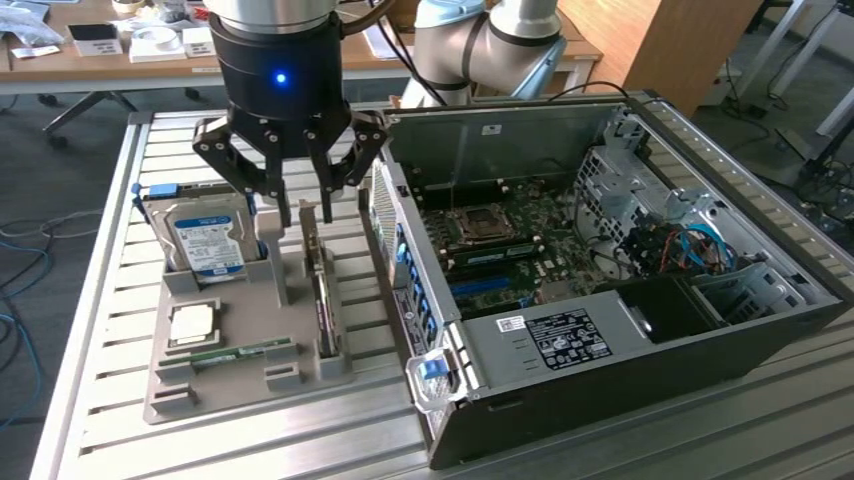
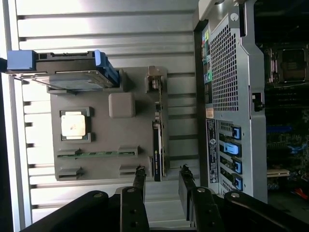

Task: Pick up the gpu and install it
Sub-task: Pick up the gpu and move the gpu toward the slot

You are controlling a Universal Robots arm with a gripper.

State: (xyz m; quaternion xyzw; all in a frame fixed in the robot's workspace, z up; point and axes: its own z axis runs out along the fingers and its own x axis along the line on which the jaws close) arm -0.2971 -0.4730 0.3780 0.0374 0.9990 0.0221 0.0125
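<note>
Grey plastic tray (image 1: 234,385) (image 2: 104,142) on a slatted aluminium table (image 1: 267,440): from my remote station I see the gpu (image 1: 324,300) (image 2: 158,145) standing on its long edge in a slot along the tray's three o'clock side in the exterior view, with its silver bracket end toward twelve. The gripper (image 1: 304,215) (image 2: 161,176) hangs just above the card's twelve o'clock end. Its fingers are spread apart, one to each side of the card's line, and they hold nothing. I cannot tell whether a fingertip grazes the bracket.

At nine o'clock from the card on the same tray lie the hard drive (image 1: 207,245) (image 2: 72,72), a processor chip (image 1: 194,322) (image 2: 73,124) and a memory stick (image 1: 240,352) (image 2: 96,153). At three o'clock from the tray, just beside it, the open computer case (image 1: 747,330) lies with its motherboard (image 1: 521,240) exposed.
</note>
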